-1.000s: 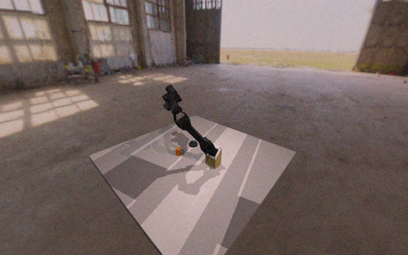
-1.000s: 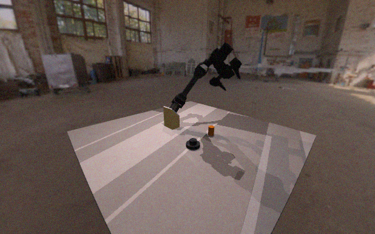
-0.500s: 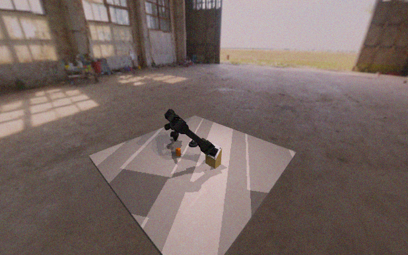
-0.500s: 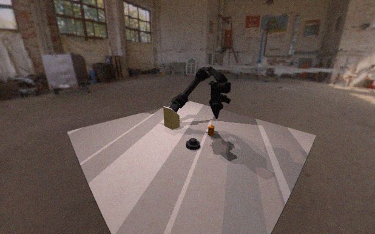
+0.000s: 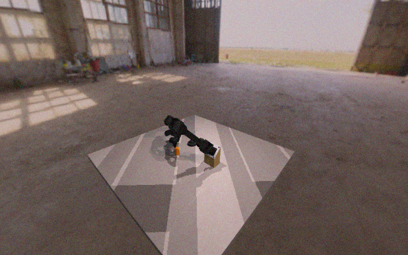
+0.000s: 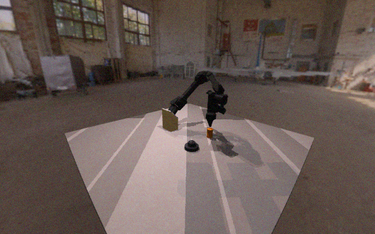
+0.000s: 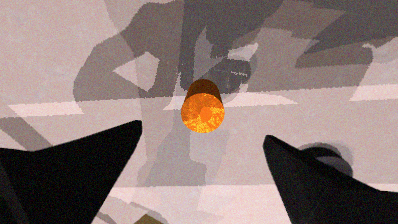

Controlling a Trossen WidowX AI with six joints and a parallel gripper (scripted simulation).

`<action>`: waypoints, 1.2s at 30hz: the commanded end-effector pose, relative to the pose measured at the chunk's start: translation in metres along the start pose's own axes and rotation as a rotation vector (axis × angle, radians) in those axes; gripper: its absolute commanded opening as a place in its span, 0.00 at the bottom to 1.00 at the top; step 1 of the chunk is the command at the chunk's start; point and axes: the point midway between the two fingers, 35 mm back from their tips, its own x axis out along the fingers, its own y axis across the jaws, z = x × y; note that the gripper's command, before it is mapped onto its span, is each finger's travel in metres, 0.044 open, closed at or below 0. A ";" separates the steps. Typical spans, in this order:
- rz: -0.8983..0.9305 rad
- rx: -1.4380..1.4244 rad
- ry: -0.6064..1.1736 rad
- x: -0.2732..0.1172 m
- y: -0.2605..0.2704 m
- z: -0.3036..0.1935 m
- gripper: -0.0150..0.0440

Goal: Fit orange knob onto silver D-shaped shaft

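Observation:
The orange knob [image 5: 177, 151] [image 6: 210, 133] [image 7: 203, 114] stands upright on the table; its underside with the hole is hidden. My gripper [image 6: 210, 125] [image 7: 203, 133] is open and empty, pointing down just above the knob. In the wrist view the knob's top lies between the two fingers sideways, a little beyond the line of their tips. The round dark pedestal [image 5: 191, 143] [image 6: 191, 147] stands a short way from the knob; in the wrist view it is partly hidden behind the right finger. The shaft's flat side cannot be made out.
The arm's base stands on a yellowish-brown block [image 5: 212, 160] [image 6: 170, 120], away from the knob and pedestal. The striped square table top [image 5: 215, 211] [image 6: 149, 188] bears the arm's shadows around the knob. Its edges drop off to the hall floor.

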 end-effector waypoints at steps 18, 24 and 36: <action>-0.001 0.007 -0.008 0.037 -0.001 0.000 1.00; -0.002 0.007 -0.008 0.046 -0.001 0.001 1.00; -0.001 0.007 -0.009 0.066 -0.001 0.001 1.00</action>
